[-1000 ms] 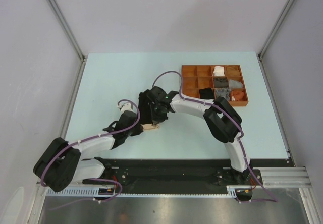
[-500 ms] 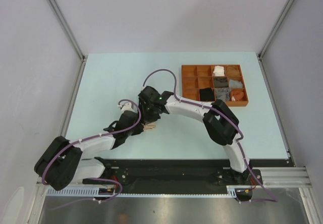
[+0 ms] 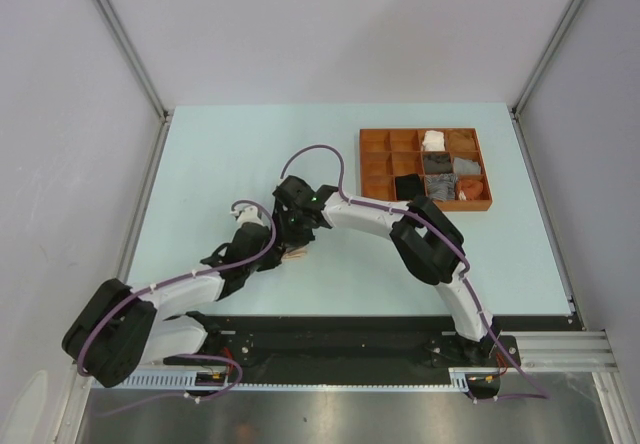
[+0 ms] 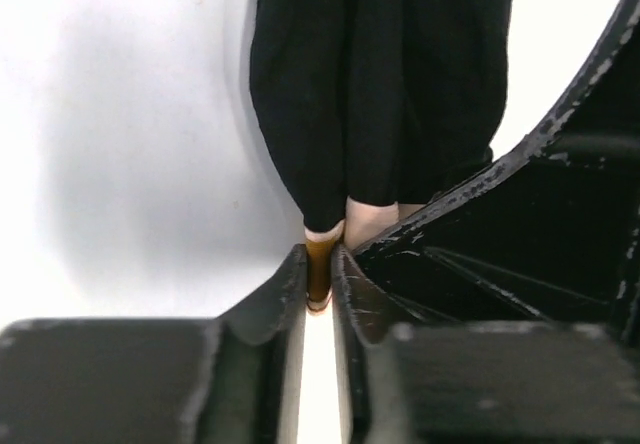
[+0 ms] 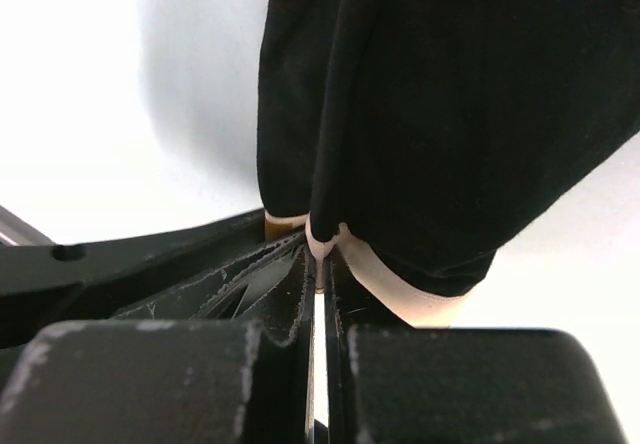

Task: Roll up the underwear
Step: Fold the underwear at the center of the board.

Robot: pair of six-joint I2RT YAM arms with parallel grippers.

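Since my right wrist has moved a little to the left over the worktop (image 3: 220, 164) in the last second and stayed closed, I judge the roll mid-course. My right arm (image 3: 370, 212) and left arm (image 3: 190, 284) meet just off centre toward 8 o'clock, hiding most of the black brief (image 4: 380, 84) there. My left pincer (image 4: 318, 264) pinches its beige waistband (image 4: 372, 222); my right pincer (image 5: 318, 254) is clamped on the same edge.

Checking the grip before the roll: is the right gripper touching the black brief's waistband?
Touching. The right wrist view shows the right gripper pinching the black brief at its beige waistband.
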